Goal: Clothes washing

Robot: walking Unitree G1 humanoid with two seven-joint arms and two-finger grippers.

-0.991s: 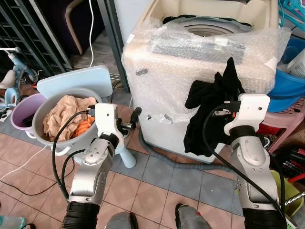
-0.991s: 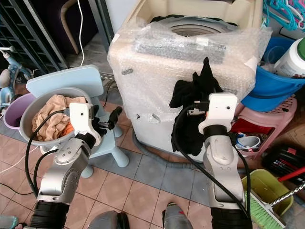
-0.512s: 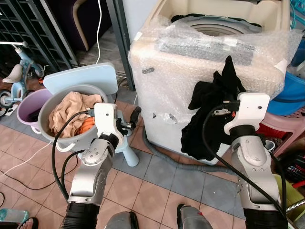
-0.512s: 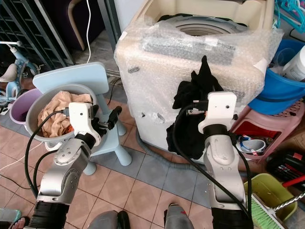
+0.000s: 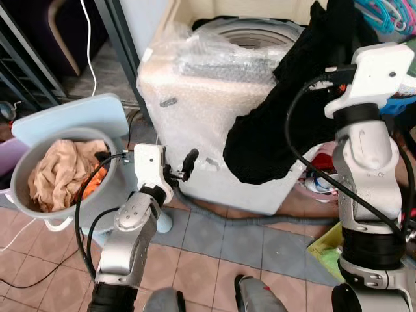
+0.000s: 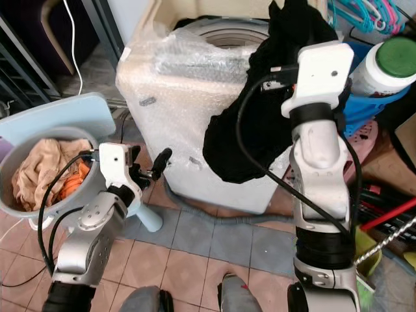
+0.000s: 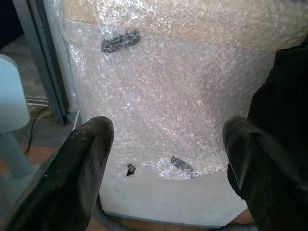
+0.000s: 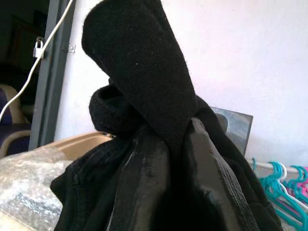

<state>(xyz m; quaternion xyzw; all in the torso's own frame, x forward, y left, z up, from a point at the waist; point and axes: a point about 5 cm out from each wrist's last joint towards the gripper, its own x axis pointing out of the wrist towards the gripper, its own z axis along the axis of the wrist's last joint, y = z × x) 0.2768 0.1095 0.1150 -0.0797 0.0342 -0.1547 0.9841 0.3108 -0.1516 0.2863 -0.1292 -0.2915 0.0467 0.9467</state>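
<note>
Fingers [image 8: 159,187] of our right gripper [image 8: 175,183] pinch a black garment [image 5: 286,123] held high at the washing machine's [image 5: 214,104] open top, its cloth draping down the front, while our left gripper [image 7: 168,159] hangs wide apart beside the laundry basin [image 5: 26,201].

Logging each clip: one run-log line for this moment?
right gripper: holds black garment above washing machine | left gripper: open, empty | basin: clothes inside
</note>
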